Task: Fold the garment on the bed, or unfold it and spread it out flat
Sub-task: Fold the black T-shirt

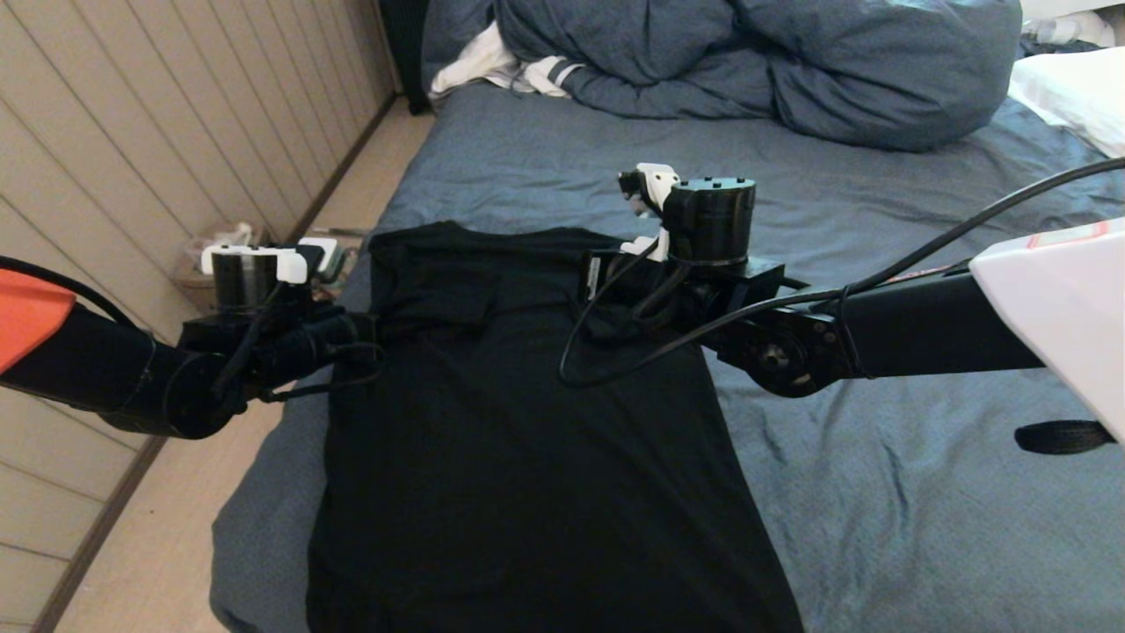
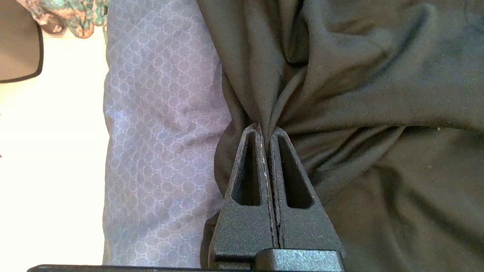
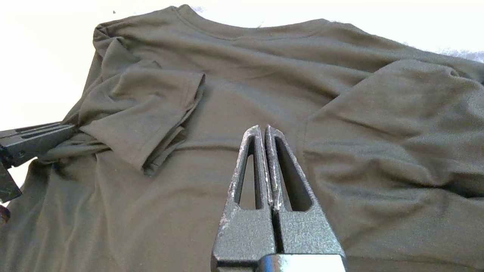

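Observation:
The garment (image 1: 510,457) is a black T-shirt lying lengthwise on the bed (image 1: 879,264), plain side up, collar at the far end, both sleeves folded inward. My left gripper (image 1: 362,338) is at the shirt's left edge below the sleeve. In the left wrist view this gripper (image 2: 266,128) is shut on a pinched fold of the garment (image 2: 378,94), with creases running out from its tips. My right gripper (image 1: 602,316) hovers over the shirt's upper right part. In the right wrist view this gripper (image 3: 263,128) is shut with nothing in it, just above the garment (image 3: 234,98).
A bunched blue duvet (image 1: 747,61) and a white cloth with dark stripes (image 1: 518,70) lie at the head of the bed. A white pillow (image 1: 1081,88) sits at the far right. The bed's left edge drops to the floor (image 1: 176,527) beside a panelled wall.

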### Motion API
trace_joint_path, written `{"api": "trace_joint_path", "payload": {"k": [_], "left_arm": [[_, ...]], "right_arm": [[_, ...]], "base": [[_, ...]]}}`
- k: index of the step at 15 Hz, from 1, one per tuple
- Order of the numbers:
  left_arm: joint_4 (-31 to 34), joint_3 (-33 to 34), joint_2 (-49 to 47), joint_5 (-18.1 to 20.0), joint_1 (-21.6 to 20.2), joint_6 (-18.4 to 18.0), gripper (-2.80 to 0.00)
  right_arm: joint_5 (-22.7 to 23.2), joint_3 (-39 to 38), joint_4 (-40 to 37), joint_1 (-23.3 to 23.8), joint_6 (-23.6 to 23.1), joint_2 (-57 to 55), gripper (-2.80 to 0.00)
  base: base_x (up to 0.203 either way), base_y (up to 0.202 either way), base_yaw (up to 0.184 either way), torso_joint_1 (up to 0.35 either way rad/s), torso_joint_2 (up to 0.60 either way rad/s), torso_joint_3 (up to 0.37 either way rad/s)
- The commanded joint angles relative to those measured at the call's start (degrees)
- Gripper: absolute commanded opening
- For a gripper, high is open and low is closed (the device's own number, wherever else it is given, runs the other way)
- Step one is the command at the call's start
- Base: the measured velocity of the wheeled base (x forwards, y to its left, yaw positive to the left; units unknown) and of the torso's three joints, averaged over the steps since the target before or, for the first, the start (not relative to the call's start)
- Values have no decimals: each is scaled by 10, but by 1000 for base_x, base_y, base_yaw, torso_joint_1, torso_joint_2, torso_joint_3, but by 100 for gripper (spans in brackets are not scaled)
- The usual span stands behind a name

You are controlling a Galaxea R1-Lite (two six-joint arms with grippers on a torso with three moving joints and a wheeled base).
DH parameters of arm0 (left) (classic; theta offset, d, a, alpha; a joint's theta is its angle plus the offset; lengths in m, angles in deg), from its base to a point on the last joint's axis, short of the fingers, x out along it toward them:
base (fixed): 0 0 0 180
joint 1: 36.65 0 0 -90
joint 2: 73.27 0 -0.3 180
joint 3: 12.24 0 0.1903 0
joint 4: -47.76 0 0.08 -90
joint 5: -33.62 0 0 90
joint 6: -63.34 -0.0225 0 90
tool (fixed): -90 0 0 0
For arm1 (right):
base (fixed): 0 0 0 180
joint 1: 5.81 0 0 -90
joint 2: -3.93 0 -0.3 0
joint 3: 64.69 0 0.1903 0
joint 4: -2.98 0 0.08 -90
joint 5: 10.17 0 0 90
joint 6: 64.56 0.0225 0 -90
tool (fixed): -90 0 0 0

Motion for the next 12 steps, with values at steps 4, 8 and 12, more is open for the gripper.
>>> {"api": "trace_joint_path", "payload": {"k": [4, 8, 12], "left_arm": [[-1, -5, -6, 4, 0, -3, -280], [-1, 4, 6, 3, 4, -3, 0], [-2, 30, 33, 3, 18, -4, 0]], "right_arm": [[0, -1, 3, 0, 0, -1, -280], [0, 0, 3, 0, 0, -2, -280], [0, 1, 3, 0, 0, -4, -280]], "base": [[0, 0, 0, 0, 0, 0], [0, 0, 0, 0, 0, 0], [0, 0, 0, 0, 0, 0]]}}
